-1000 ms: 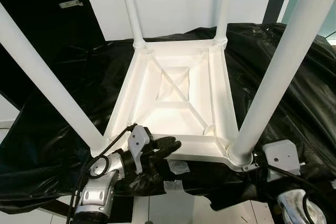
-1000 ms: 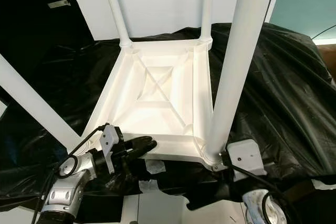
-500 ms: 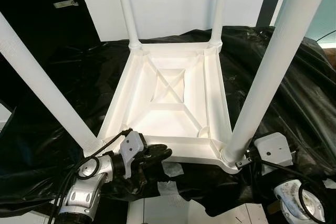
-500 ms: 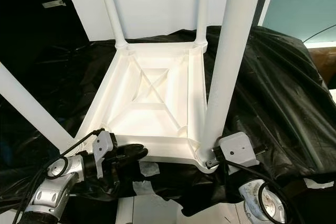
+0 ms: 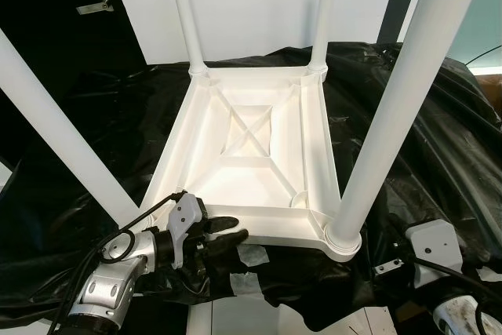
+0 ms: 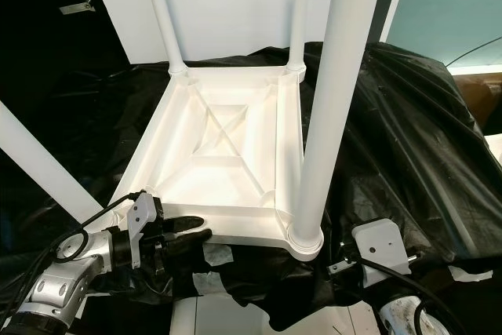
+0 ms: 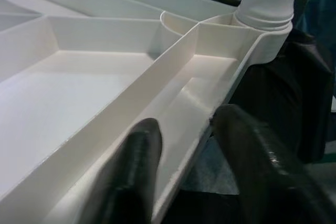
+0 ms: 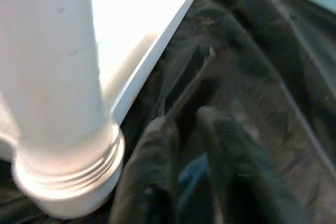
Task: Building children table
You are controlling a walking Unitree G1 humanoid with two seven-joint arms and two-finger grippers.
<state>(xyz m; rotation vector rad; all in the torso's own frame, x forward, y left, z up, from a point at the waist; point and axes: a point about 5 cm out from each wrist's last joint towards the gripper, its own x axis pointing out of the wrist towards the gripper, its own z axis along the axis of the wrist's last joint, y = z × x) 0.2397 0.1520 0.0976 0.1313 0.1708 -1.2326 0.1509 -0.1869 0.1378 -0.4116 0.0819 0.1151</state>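
A white plastic children's table point(image 5: 251, 127) lies upside down on a black sheet, its four legs pointing up. My left gripper point(image 5: 227, 234) is shut on the table's near rim point(image 7: 173, 93), one finger point(image 7: 139, 145) inside the rim channel and the other finger point(image 7: 247, 145) outside it. The near-right leg point(image 5: 392, 115) stands in its corner socket point(image 5: 341, 237). My right gripper point(image 8: 186, 121) hovers over the black sheet just beside that leg's base point(image 8: 68, 182), apart from it, fingers close together with nothing between them. Its grey wrist housing point(image 5: 431, 249) sits low at the right.
The near-left leg point(image 5: 55, 131) slants up at the left, and two far legs point(image 5: 184, 13) point(image 5: 325, 13) rise against a white wall. Crumpled black plastic point(image 5: 439, 147) covers the whole support. Pieces of white tape point(image 5: 251, 255) hold its near edge.
My right gripper has drawn back from the base of the near-right leg, down and to the right. The left gripper keeps its hold on the rim. The camera has shifted slightly.
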